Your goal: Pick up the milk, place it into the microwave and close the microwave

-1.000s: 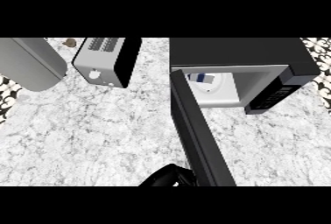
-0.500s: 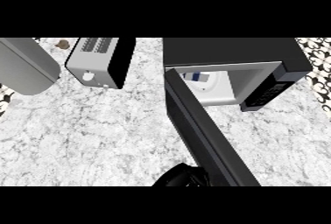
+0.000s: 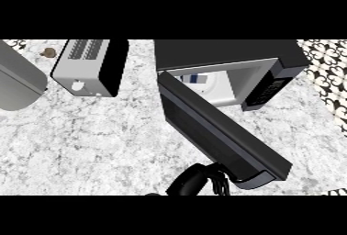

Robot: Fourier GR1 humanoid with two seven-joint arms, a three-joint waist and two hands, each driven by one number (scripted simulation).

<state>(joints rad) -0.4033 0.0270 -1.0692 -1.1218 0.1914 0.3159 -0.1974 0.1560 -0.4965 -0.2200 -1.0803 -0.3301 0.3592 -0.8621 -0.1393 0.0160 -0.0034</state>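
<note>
The milk carton (image 3: 195, 79), white with a blue mark, stands inside the black microwave (image 3: 227, 54) at the back, left part of the cavity. The microwave door (image 3: 217, 131) hangs partly open, hinged on the left, and slants toward the lower right. My left hand (image 3: 193, 180) shows at the lower edge, just left of the door's free end. Its fingers (image 3: 217, 178) rest against the door's outer face, and it holds nothing. My right hand does not show.
A silver and black toaster (image 3: 88, 69) stands to the left of the microwave. A large grey rounded object (image 3: 17, 80) sits at the far left edge. The marble counter (image 3: 102, 147) spreads across the lower left.
The door's free end has swung to the right, toward the microwave. My left hand has come further up into view along with it. The whole scene has slid slightly left.
</note>
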